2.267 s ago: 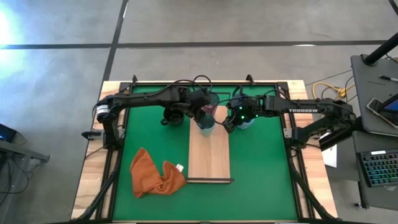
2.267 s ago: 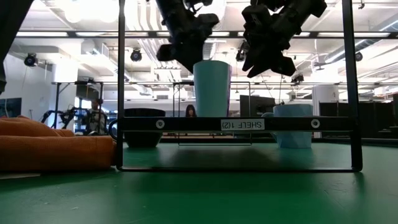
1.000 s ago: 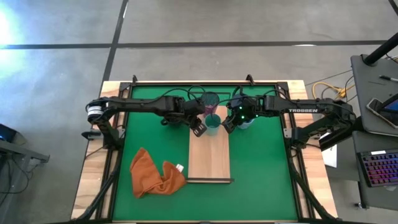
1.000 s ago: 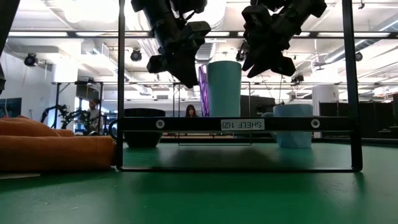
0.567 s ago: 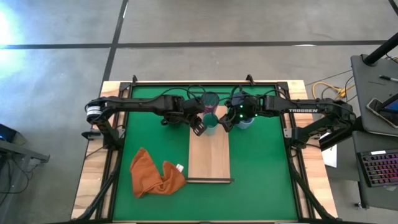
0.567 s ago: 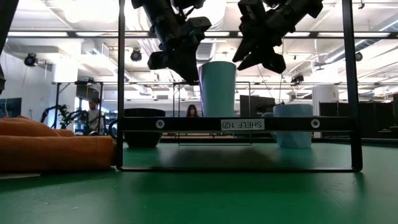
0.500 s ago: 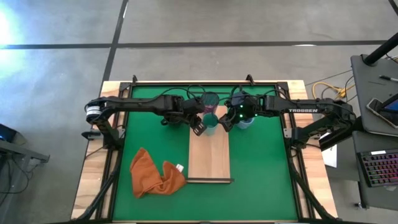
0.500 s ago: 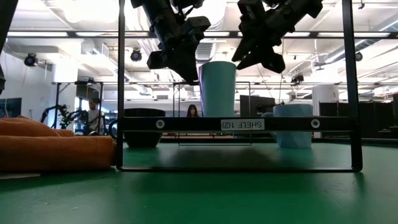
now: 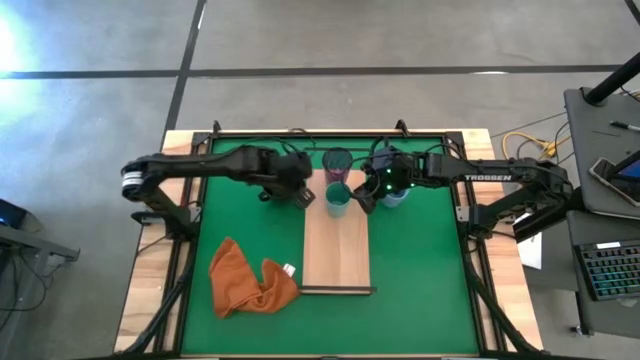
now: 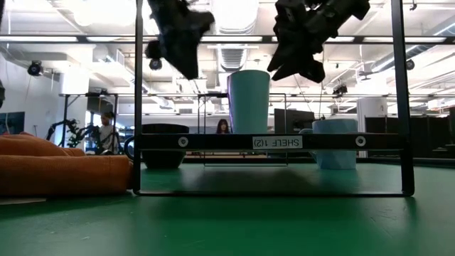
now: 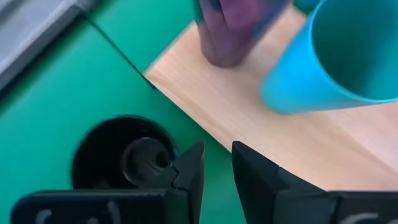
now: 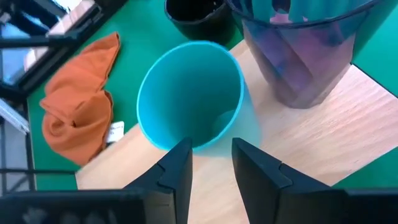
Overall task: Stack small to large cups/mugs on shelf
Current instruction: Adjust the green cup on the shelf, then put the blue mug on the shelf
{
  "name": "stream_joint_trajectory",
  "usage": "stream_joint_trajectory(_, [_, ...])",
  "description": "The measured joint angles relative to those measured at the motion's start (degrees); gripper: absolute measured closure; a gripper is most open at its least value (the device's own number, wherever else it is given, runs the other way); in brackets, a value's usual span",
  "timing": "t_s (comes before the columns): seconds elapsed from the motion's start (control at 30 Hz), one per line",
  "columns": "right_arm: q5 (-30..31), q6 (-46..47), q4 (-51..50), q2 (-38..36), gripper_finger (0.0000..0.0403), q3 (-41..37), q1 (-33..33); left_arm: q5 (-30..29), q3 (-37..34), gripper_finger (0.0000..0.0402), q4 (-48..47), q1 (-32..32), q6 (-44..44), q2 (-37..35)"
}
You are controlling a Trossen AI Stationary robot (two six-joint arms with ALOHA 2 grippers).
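The teal cup [image 9: 338, 198] stands upright on the far end of the light-wood shelf [image 9: 337, 250]. The purple cup [image 9: 337, 160] stands upright just beyond it. The black mug [image 11: 124, 155] sits on the green mat left of the shelf. The light blue mug [image 10: 334, 142] sits on the mat right of it. My left gripper [image 11: 217, 168] hovers between the black mug and the shelf's left edge, open by a narrow gap and empty. My right gripper [image 12: 211, 162] hovers by the teal cup's right rim, open by a narrow gap and empty.
An orange cloth [image 9: 250, 280] lies crumpled on the mat at the near left. The near half of the shelf board is bare. The shelf's black wire frame [image 10: 213, 142] stands at its near end. Black rails run along the mat's edges.
My left gripper has drawn back from the teal cup toward the table's left edge, and now hovers near the black mug. My right gripper has tipped a little toward the teal cup. The teal cup stays upright on the shelf.
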Motion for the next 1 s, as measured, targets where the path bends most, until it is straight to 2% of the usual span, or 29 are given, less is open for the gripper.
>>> stream_joint_trajectory(0.13, [1.0, -0.8, -7.2, -0.7, 0.0297, 1.7, 0.0, -0.6, -1.2, 0.0333, 0.8, 0.7, -0.1, -4.2])
stream_joint_trajectory(0.3, [14.7, 2.5, -30.5, -1.8, 0.0295, 4.6, 0.0, -1.0, -2.9, 0.0333, 1.4, 0.9, -2.2, -5.0])
stream_joint_trajectory(0.4, [18.1, 4.8, -37.7, -3.4, 0.0288, 4.4, -0.3, -0.8, -4.2, 0.0333, 2.1, 0.8, -2.9, -4.9])
stream_joint_trajectory(0.57, [15.2, 9.0, -36.4, -6.9, 0.028, -1.3, -4.4, 1.0, -6.8, 0.0333, 4.6, 0.0, -3.2, -4.8])
stream_joint_trajectory(0.77, [13.7, 9.9, -32.4, -10.5, 0.028, -6.9, -10.7, 1.4, -7.7, 0.0333, 5.0, -0.5, -3.2, -6.1])
stream_joint_trajectory(1.0, [10.7, 7.1, -26.1, -9.6, 0.028, -10.5, -15.7, 1.4, -9.8, 0.0333, 5.0, -0.5, -2.9, -7.4])
